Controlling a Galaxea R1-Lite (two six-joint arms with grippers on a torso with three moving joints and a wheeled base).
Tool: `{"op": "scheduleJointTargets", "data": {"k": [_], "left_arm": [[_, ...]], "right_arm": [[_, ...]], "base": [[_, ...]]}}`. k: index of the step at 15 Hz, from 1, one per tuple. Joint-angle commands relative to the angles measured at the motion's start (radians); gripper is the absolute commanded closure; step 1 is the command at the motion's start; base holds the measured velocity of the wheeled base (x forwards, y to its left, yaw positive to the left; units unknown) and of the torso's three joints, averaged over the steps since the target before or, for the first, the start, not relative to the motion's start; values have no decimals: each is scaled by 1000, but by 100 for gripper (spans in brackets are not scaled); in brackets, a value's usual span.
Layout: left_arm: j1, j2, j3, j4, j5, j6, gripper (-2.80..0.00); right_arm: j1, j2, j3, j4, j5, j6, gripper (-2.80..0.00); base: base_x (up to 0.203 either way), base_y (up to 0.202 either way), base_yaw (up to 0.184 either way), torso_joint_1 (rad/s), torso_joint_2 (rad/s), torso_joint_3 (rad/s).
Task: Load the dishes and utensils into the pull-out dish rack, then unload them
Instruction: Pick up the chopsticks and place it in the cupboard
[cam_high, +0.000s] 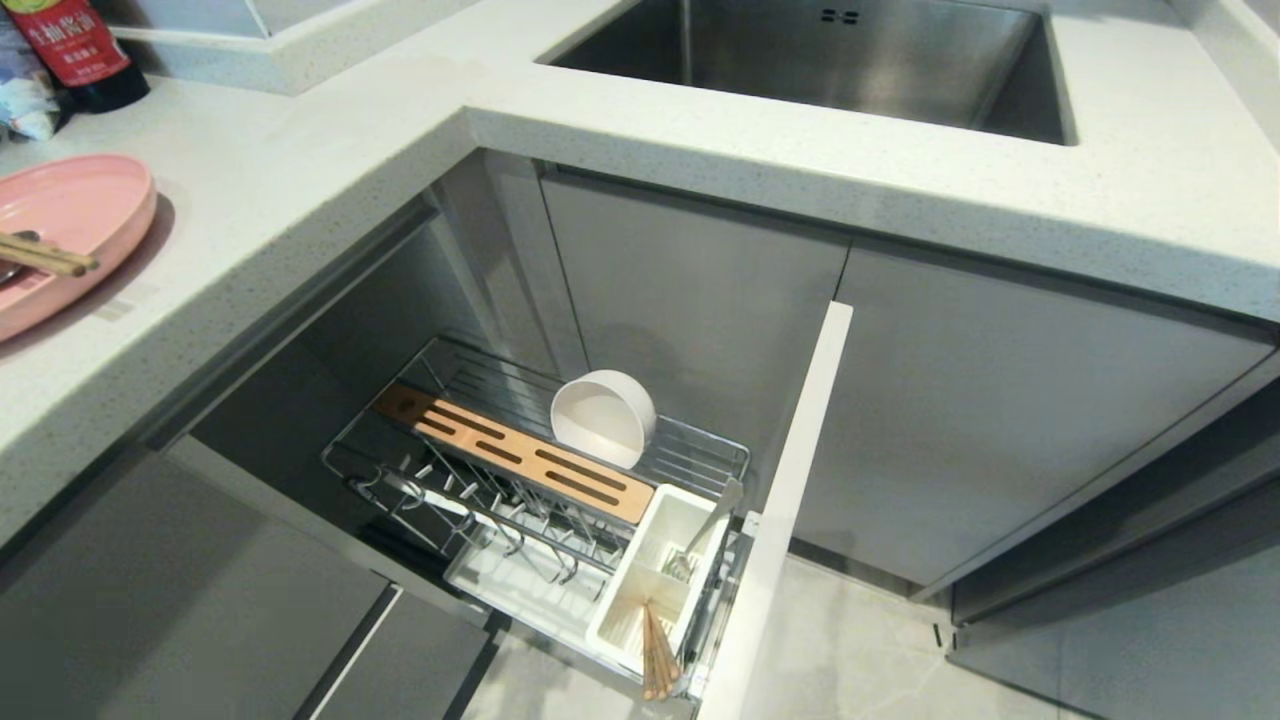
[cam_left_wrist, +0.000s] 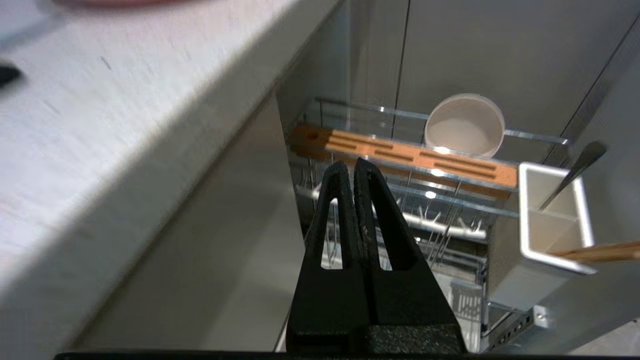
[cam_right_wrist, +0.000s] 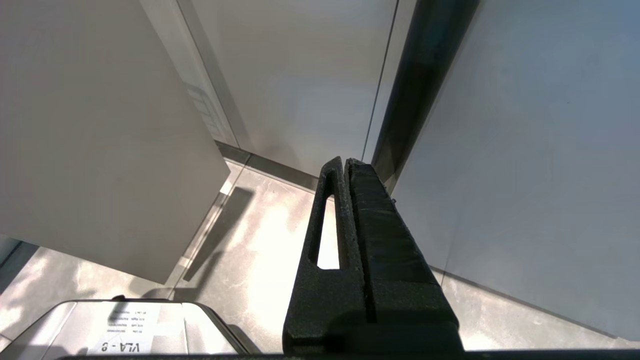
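While my left gripper (cam_left_wrist: 354, 167) hangs pinched shut and empty, the bowl (cam_high: 603, 417) stands on edge in the rack (cam_high: 700, 455); glazed, breakable, I'd pinch its rim.

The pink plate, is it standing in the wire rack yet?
No, the pink plate lies on the countertop, while the pull-out dish rack holds the white bowl.

Each claw (cam_left_wrist: 354, 167) (cam_right_wrist: 345, 165) has 2 matte black, tapered, slotted fingers.
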Motion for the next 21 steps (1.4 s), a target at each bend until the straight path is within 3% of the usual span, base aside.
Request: {"op": "scheduleJointTargets", "data": {"k": [1, 3, 8, 10, 14, 17, 19, 21], "left_arm": [[0, -8, 143, -121, 3, 6, 0], [0, -8, 250, -200, 8, 24, 0], [0, -8, 251, -117, 6, 28, 0], [0, -8, 250, -5, 6, 24, 0], [0, -8, 251, -12, 7, -17, 0], [0, -8, 251, -28, 8, -13, 0], [0, -8, 215, -75, 9, -12, 0], [0, -7, 102, -75, 9, -9, 0]], "right_arm": [[0, 0, 0, 0, 0, -1, 0], [0, 0, 0, 0, 0, -1, 0], [0, 0, 0, 1, 0, -1, 0], [0, 0, 0, 0, 0, 0, 0], [0, 0, 0, 0, 0, -1, 0], [0, 0, 0, 0, 0, -1, 0], [0, 0, 0, 0, 0, -1, 0], [0, 0, 0, 1, 0, 0, 0]], "base": [[0, 0, 0, 0, 0, 0], [0, 0, 0, 0, 0, 0], [0, 0, 0, 0, 0, 0], [0, 0, 0, 0, 0, 0], [0, 0, 0, 0, 0, 0], [0, 0, 0, 0, 0, 0], [0, 0, 0, 0, 0, 0], [0, 0, 0, 0, 0, 0]]}}
